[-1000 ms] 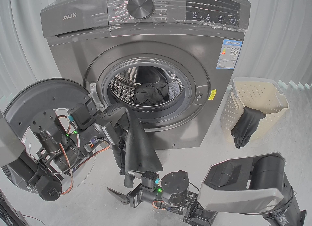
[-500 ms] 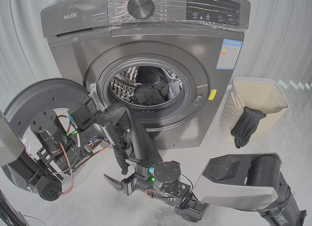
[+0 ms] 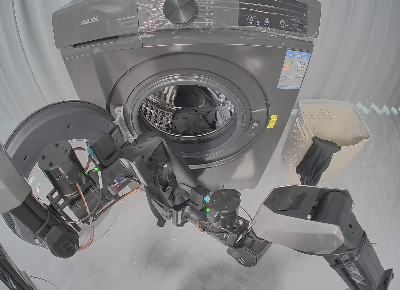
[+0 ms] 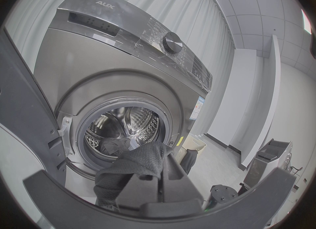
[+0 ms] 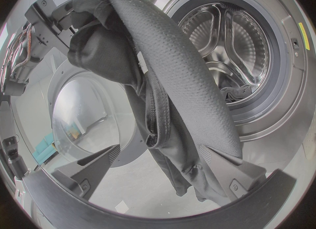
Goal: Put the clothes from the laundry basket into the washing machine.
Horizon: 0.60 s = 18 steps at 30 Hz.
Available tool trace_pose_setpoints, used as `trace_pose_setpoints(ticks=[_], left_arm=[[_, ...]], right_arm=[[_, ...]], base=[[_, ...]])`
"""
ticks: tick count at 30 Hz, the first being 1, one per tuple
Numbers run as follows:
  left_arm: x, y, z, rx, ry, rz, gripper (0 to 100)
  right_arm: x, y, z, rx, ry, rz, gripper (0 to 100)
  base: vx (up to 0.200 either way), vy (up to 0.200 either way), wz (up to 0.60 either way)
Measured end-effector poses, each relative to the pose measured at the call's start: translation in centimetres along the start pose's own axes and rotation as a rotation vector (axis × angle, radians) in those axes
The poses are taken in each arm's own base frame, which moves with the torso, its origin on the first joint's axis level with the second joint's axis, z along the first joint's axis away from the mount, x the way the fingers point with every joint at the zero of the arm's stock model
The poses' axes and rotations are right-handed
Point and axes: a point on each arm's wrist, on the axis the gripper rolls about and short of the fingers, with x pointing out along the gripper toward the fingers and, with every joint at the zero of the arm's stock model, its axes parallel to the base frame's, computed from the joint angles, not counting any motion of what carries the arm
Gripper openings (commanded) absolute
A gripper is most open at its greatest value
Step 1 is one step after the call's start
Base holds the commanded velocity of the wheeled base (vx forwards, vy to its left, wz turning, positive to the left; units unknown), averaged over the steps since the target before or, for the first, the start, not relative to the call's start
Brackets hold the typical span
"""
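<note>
Spread open, the right tool (image 3: 161, 211) has moved in around the black garment (image 3: 178, 172) gripped by the left tool (image 3: 142, 154), ready to gather it.

Drum mouth (image 3: 183, 95) gapes open; hanging garment (image 3: 177, 166) blocks its lower rim.

laundry basket (image 3: 333, 125) right of washing machine (image 3: 183, 55), garment (image 3: 193, 119) in drum (image 3: 155, 113), hanging cloth (image 3: 178, 170) before its opening

Three dark garments (image 3: 193, 120) (image 3: 179, 170) (image 3: 316, 163) in play here; one washing machine (image 3: 187, 57); one laundry basket (image 3: 333, 126). One round glass door (image 3: 54, 124) as well.
</note>
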Motion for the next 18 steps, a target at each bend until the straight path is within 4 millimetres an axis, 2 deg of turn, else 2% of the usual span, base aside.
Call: trace_pose_setpoints(ticks=[11, 12, 18], left_arm=[[0.0, 0.0, 0.1, 0.001, -0.002, 0.0, 0], [0.0, 0.0, 0.0, 0.0, -0.001, 0.0, 0], [0.0, 0.1, 0.1, 0.001, -0.002, 0.003, 0]], right_arm=[[1.5, -0.8, -0.5, -0.031, -0.039, -0.035, 100], [1.5, -0.8, -0.6, -0.031, -0.042, -0.037, 0], [1.7, -1.1, -1.0, -0.037, -0.051, -0.045, 0]], base=[[0.0, 0.0, 0.0], [0.0, 0.0, 0.0], [0.0, 0.0, 0.0]])
